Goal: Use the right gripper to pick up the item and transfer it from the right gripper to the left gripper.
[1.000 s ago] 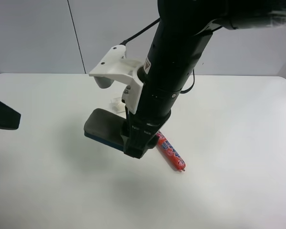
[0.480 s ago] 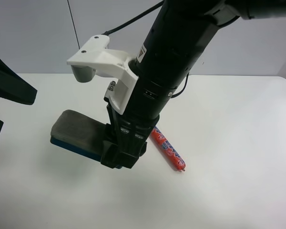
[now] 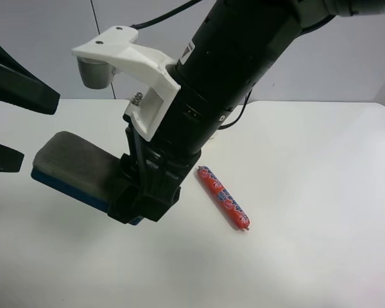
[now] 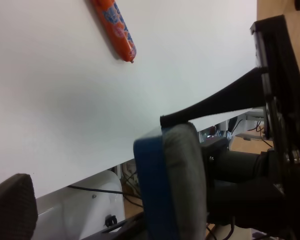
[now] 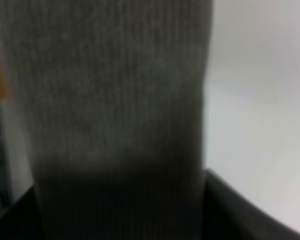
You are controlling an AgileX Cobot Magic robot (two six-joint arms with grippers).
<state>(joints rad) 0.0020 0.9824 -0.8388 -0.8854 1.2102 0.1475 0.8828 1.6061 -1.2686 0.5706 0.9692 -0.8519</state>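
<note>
Grey felt over a blue base: the item [image 3: 74, 160] looks light from where I stand. It is carried clear of the worktop [image 3: 308, 192] at the lower left of the frame, one end clenched in the right gripper [image 3: 138, 206] and the rest jutting out unsupported. I'd judge the base stiff plastic and the felt soft, so it should give a little under pressure and grip rather than slip, and nothing about it looks fragile. The free end is the place to take it — pinched across felt and base, clear of the right gripper's fingers. The left gripper [image 3: 40, 136] sits at the left edge with its fingers spread wide, holding nothing — the item's free end is just beside them. A red sausage tube [image 3: 223, 197] lies on the worktop right of centre, apart from the item.
</note>
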